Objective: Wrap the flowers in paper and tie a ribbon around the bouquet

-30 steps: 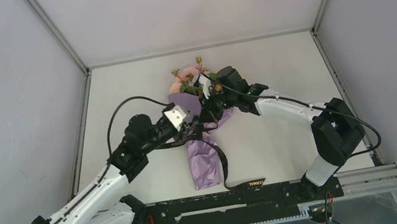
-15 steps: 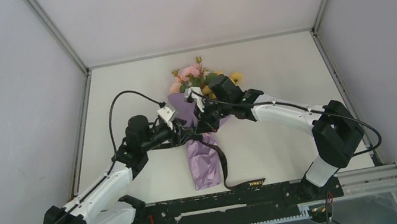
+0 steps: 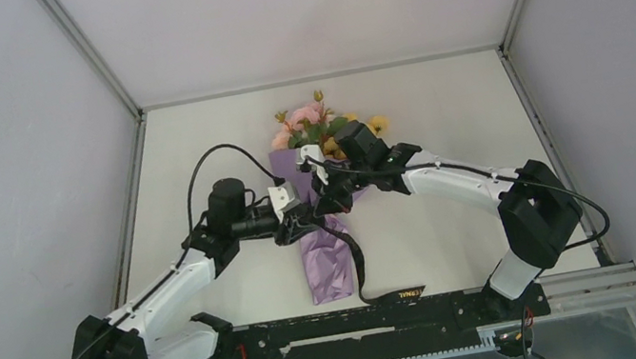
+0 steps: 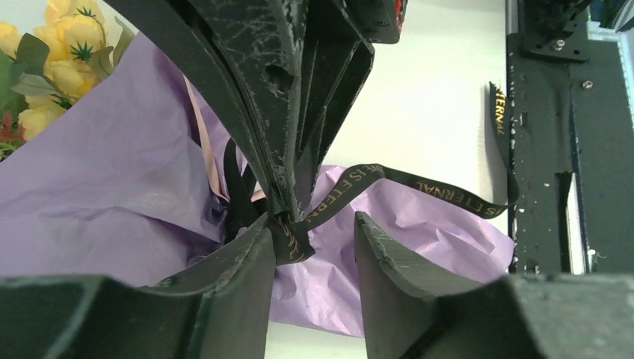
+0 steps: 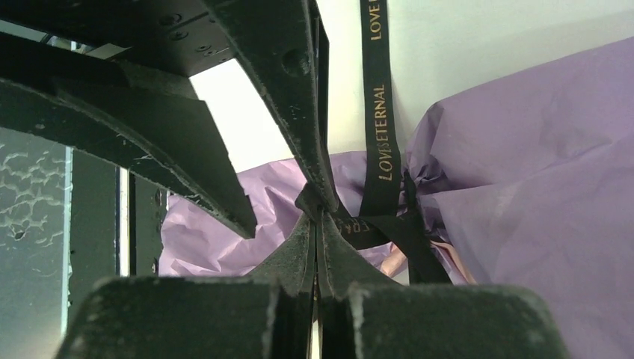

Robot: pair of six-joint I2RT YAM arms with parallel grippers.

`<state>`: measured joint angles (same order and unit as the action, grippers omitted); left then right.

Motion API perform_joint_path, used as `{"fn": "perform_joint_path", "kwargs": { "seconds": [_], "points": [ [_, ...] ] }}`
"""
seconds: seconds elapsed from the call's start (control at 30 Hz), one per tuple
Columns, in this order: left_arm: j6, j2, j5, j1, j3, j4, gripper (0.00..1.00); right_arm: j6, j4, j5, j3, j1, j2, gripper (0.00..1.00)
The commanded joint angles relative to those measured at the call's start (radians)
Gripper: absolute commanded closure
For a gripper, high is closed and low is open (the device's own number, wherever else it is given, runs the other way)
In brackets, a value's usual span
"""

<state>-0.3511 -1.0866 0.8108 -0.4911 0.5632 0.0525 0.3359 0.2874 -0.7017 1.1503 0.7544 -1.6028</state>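
Ribbon (image 5: 381, 142), lettered "LOVE IS ETERNAL" in gold, is wound round the waist of the bouquet (image 3: 326, 265), laid mid-table (image 3: 437, 103). Its crossing is apparently pinched by the right fingers (image 5: 288, 262), which are pressed together. The left fingers (image 4: 232, 277) are spread, with the crossing between them.

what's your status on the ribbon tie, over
Right gripper shut on the ribbon at the bouquet waist. Left gripper open right beside it. Ribbon wound round, loose tail trailing to the near rail. Both grippers crowd one spot.
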Motion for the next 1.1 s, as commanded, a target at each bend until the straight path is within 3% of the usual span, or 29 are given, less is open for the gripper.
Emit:
{"fn": "perform_joint_path", "kwargs": {
  "seconds": [0.0,0.17,0.33,0.57,0.67,0.83,0.97,1.07],
  "points": [
    [-0.026,0.001,0.072,0.002,0.061,0.025,0.58,0.036,-0.058,-0.024,0.014,0.005,0.002,1.0],
    [-0.064,0.008,0.006,0.004,0.063,0.01,0.63,0.058,-0.034,-0.019,0.014,0.003,0.002,1.0],
    [-0.103,0.005,-0.001,0.038,0.09,-0.003,0.59,0.08,-0.014,-0.027,0.014,0.003,0.007,1.0],
    [0.025,0.001,0.063,0.039,0.087,0.043,0.61,0.077,-0.033,-0.036,0.014,0.003,0.005,1.0],
    [0.027,-0.004,0.066,0.039,0.078,0.043,0.71,0.08,-0.026,-0.037,0.014,0.005,0.004,1.0],
    [0.021,0.0,0.072,0.039,0.081,0.034,1.0,0.08,-0.028,-0.036,0.014,0.005,0.007,1.0],
    [-0.025,0.013,0.044,0.041,0.08,-0.007,1.0,0.088,-0.014,-0.013,0.015,0.004,0.013,0.84],
    [-0.138,0.022,0.012,0.055,0.064,-0.042,1.0,0.099,0.024,0.005,0.014,-0.023,0.039,0.75]
  ]
}}
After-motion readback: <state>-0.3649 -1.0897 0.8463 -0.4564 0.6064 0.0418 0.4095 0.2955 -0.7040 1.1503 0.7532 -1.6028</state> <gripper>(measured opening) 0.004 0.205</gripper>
